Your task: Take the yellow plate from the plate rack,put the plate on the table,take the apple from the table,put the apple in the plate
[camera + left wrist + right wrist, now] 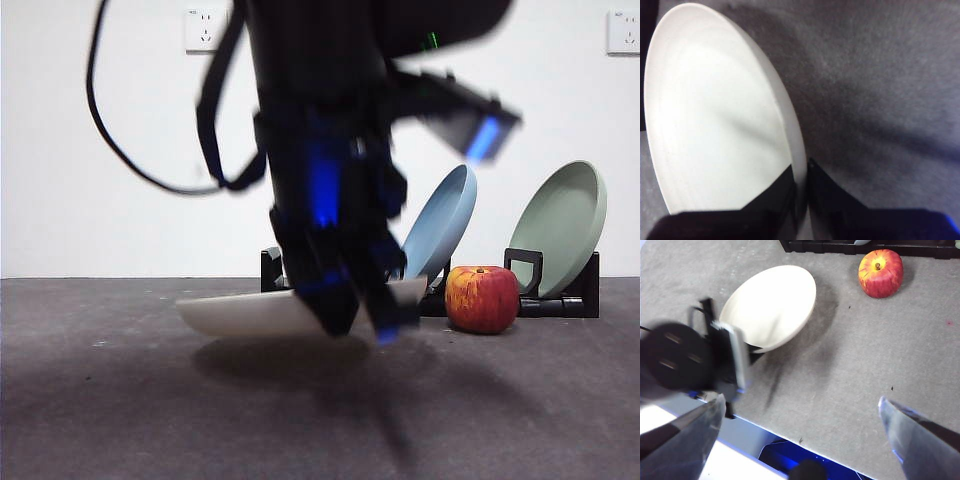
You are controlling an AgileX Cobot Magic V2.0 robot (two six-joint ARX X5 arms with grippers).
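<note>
Hovering just above the table (110, 400), the yellow plate (255, 312) is hanging nearly level in the left gripper (801, 192), whose two black jaws are clamped on the plate's rim, one jaw over the inner face and one under the lip. In the front view the shadow beneath the plate is showing a thin gap, so I judge it is not resting yet; what is left is a short drop and a release. The plate is sitting out in front of the plate rack (560, 300), towards the middle of the table, while the blue plate (440, 225) and the green plate (565, 225) are leaning in the rack at the far edge.

Now the relation that counts: the apple (880, 273) is standing just in front of the rack, beside the plate and apart from it, on the side away from the left arm. The right gripper (800, 440) is waiting well back near the front edge with its jaws spread wide and empty, and the apple is lying ahead of it with clear table between. I reckon the right arm is the better placed for the pick, with a short carry sideways to the plate.
</note>
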